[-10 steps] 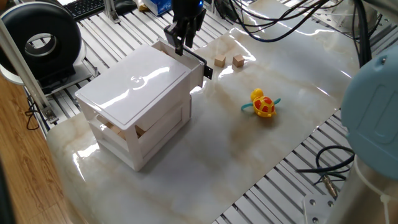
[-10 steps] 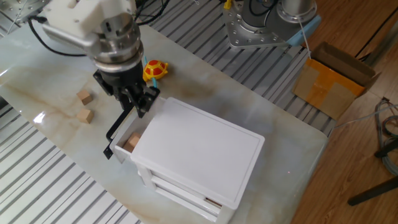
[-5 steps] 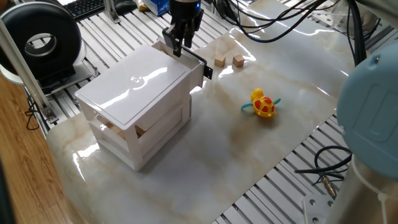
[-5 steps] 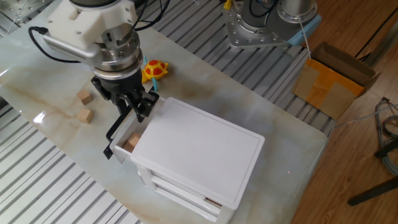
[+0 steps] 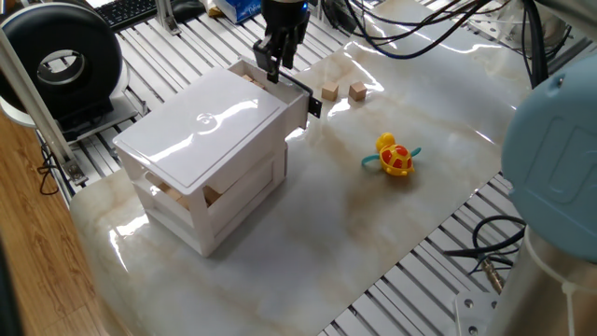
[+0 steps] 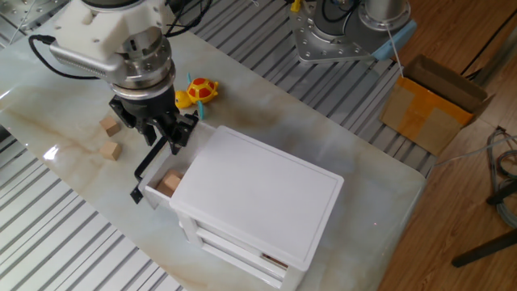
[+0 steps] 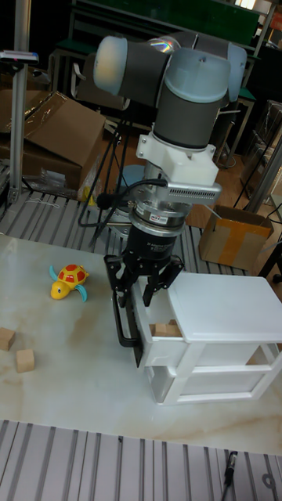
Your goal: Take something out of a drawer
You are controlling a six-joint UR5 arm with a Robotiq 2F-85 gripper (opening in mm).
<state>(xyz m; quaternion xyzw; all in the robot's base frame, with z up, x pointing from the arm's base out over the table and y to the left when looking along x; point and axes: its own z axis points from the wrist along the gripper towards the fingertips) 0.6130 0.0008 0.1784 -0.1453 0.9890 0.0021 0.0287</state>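
Tall view: drawer ajar, hand above it

Seen from the front: drawer (image 7: pixel 157 333) pulled partway out of the top tier of the white box (image 7: pixel 219 344), with a wooden block (image 7: pixel 164 329) lying in the exposed part. Same block visible from the other fixed view (image 6: pixel 169 183), tucked near the box's lid edge. Black front bar of the drawer (image 6: pixel 149 166) running along its outer end, seen also in one fixed view (image 5: pixel 297 93).

Hand (image 7: pixel 142 291) hanging just over the open end of the drawer, fingers (image 7: pixel 149 291) pointing down and spread a little apart, the drawer's front wall between them. From the other fixed view, hand (image 6: pixel 159 134) above the drawer's far corner; contact with the drawer front not clear. Hand (image 5: pixel 276 58) also over the drawer's end in one fixed view.

On the worktop (image 6: pixel 339 153): yellow and red toy turtle (image 5: pixel 395 156) well clear of the box, and two loose wooden cubes (image 5: pixel 343 91) side by side beyond the drawer's end. Another block (image 5: pixel 210 197) showing in a lower tier at the box's other end.
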